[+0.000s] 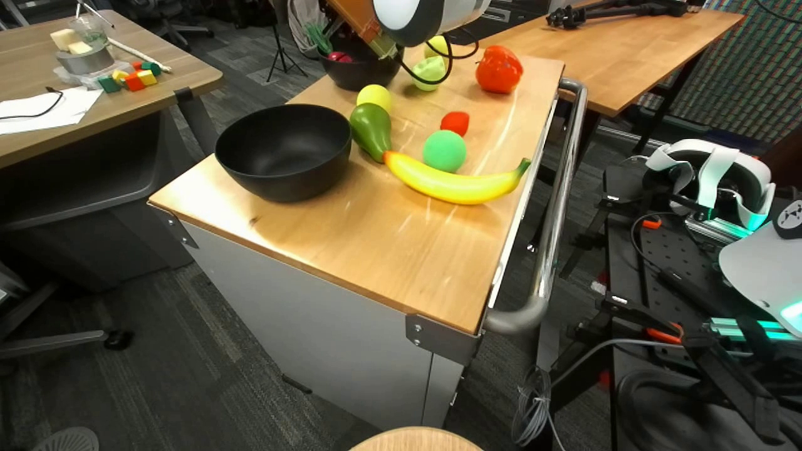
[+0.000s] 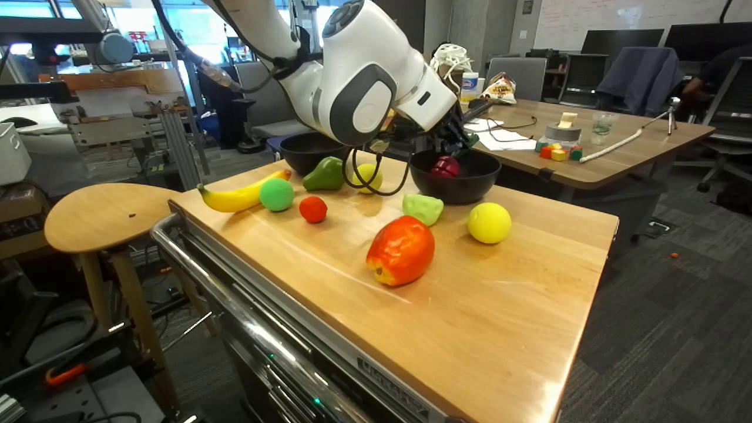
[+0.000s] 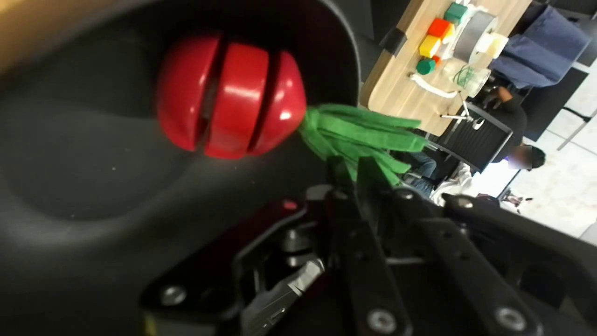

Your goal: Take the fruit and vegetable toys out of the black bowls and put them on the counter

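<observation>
Wrist view: a red toy radish (image 3: 240, 100) lies in a black bowl (image 3: 84, 158), up and left of the fingers (image 3: 339, 179); long axis near level, green leaves (image 3: 368, 133) trailing down-right to the tips. Fingers nearly together; we cannot tell if leaf is pinched. We judge the lift turns on that end. A label (image 2: 395, 388), lower middle of an exterior view: too blurred to read.

In an exterior view the arm (image 2: 376, 53) angles down over the far edge of the worktop (image 2: 499, 317); in the wrist view the gripper (image 3: 354, 171) has its fingers (image 3: 340, 207) nearly together.
</observation>
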`<state>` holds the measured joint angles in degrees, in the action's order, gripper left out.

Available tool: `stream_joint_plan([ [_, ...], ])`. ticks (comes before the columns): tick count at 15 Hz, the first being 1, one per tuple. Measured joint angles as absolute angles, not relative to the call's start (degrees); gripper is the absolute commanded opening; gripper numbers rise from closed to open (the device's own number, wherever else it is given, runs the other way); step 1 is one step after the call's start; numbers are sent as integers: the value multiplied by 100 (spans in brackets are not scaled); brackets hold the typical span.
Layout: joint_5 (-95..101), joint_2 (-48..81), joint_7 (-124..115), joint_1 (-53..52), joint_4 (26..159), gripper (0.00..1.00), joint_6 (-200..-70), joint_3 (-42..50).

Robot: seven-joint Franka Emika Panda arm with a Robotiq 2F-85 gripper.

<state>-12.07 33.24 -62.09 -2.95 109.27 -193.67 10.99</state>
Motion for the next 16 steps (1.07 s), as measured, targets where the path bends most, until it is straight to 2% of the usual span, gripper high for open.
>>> stream_joint_plan([
  [3, -999, 3070, -6177, 303, 11061, 4, -19249, 517],
  [10, -688, 2853, -6175, 1598, 11213, 3, -18944, -667],
  [16, -536, 2530, -5971, 3524, 11423, 3, -18707, -2818],
])
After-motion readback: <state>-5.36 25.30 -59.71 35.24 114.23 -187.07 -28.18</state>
